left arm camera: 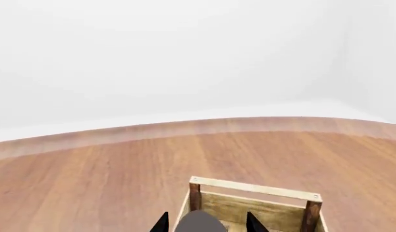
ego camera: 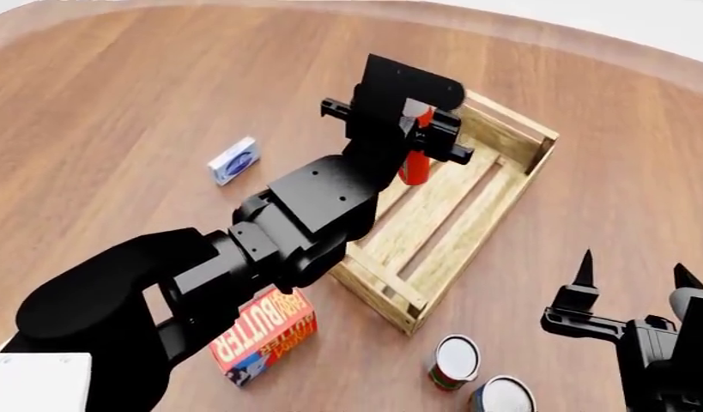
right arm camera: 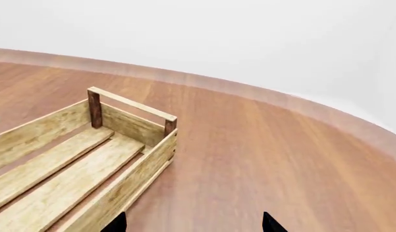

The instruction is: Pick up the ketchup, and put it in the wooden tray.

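Observation:
The ketchup, an orange-red bottle, stands upright between the fingers of my left gripper, over the left side of the wooden tray. I cannot tell whether its base touches the slats. In the left wrist view its greyish cap sits between the dark fingertips of the left gripper, with the tray's far end just beyond. My right gripper is open and empty, right of the tray. In the right wrist view the right gripper is above bare tabletop beside the tray's wall.
A red-and-yellow butter box lies near the tray's front corner. Two short cans stand in front of the tray, close to my right arm. A small blue-and-white box lies to the left on the wood surface.

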Robot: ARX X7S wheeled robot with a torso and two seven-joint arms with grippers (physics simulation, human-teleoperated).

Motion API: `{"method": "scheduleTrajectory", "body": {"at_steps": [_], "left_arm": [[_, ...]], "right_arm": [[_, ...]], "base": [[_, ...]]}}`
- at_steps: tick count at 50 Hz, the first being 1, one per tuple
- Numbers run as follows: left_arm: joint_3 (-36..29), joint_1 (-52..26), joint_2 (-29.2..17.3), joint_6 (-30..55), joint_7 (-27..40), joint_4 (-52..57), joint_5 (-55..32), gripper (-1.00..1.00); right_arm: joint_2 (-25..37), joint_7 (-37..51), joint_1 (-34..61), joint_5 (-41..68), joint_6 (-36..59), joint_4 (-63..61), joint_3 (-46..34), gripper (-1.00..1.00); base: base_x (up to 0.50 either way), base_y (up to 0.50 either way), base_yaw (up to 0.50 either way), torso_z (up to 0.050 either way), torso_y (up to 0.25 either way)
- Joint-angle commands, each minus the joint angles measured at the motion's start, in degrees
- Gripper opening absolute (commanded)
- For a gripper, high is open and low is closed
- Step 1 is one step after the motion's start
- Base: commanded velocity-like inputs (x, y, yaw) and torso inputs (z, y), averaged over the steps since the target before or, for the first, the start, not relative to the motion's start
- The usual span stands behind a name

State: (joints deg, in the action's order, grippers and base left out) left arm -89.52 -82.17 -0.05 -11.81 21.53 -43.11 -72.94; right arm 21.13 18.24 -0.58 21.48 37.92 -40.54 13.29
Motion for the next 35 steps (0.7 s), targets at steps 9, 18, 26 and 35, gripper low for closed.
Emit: {"method": "scheduleTrajectory", "body": {"at_steps": [9,18,26,35], "left_arm": [[0.5,-1.3,0.0,-0.1,0.0,0.8,0.2,-1.0],[0.4,-1.1,0.0,-0.4,0.4,0.8,0.7,-1.0],[0.5,-0.1,0.0,0.1,0.6,0.6,1.9,-1.0],[0.6,1.5,0.0,0.8,1.2,0.6,3.9,-1.0]], "right_arm": [[0.1,0.4,-0.1,0.0,-0.6,0.2,-0.1,1.0],[0.1,0.5,-0.2,0.0,-1.1,0.2,-0.2,1.0],[0.0,0.9,-0.2,-0.1,-1.2,0.3,-0.1,1.0],[-0.2,1.7,-0.1,-0.1,-0.9,0.2,0.0,1.0]], "base": [[0.0,0.0,0.0,0.0,-0.099],[0.0,0.0,0.0,0.0,-0.006],[0.0,0.0,0.0,0.0,0.0],[0.0,0.0,0.0,0.0,0.0]]}}
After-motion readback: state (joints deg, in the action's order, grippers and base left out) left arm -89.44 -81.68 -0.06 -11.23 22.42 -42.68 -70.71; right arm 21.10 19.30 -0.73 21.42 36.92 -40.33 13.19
